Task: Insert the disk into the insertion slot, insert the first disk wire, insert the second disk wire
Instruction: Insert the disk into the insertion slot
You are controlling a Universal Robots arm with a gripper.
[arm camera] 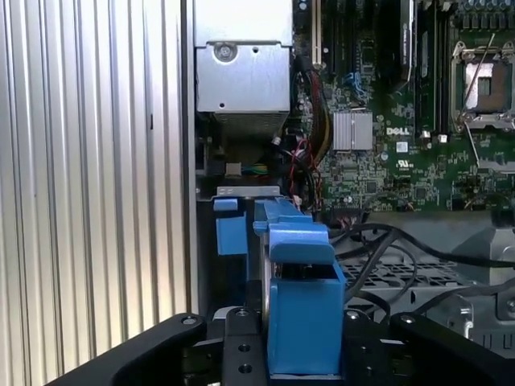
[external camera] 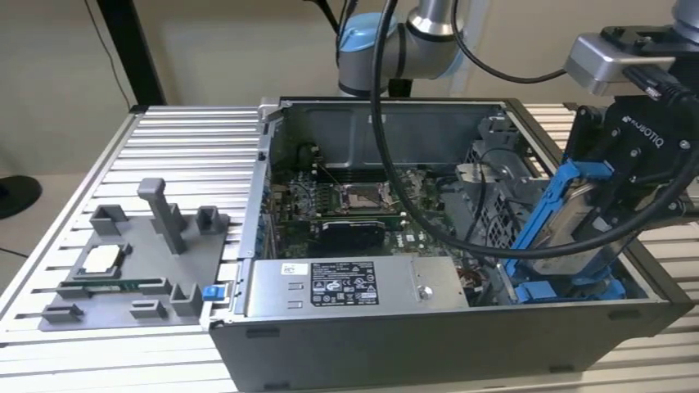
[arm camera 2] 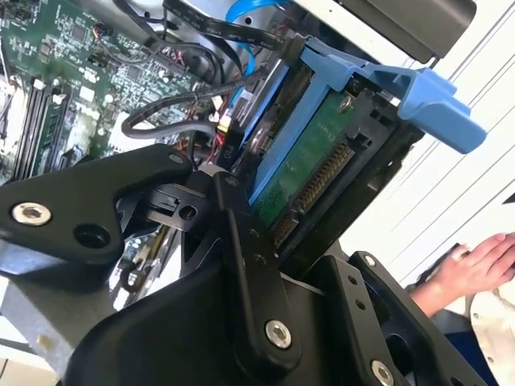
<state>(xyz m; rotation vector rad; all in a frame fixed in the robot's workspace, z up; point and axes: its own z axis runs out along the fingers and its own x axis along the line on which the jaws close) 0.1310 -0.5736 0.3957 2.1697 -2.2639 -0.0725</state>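
Note:
The disk (external camera: 577,223), a grey drive in a bright blue carrier, hangs tilted over the front corner of the open computer case at the exterior view's right. My gripper (external camera: 607,214) is shut on it from above. In the second wrist view the disk (arm camera 2: 312,159) shows its green circuit board and connector edge between the black fingers (arm camera 2: 238,233). Its blue carrier (arm camera: 302,299) shows in the first wrist view. The insertion slot (external camera: 570,290), (arm camera: 235,227), grey metal with blue fittings, lies just below the disk's lower end. Loose black cables (arm camera: 385,251) and a blue cable (arm camera 2: 251,11) lie beside it.
A silver labelled power-supply box (external camera: 347,286) sits along the case's front. The motherboard (external camera: 352,206) lies behind it, and a perforated grey cage (external camera: 493,203) stands beside the slot. A grey fixture (external camera: 133,270) rests on the ribbed table. A person's hand (arm camera 2: 476,264) is nearby.

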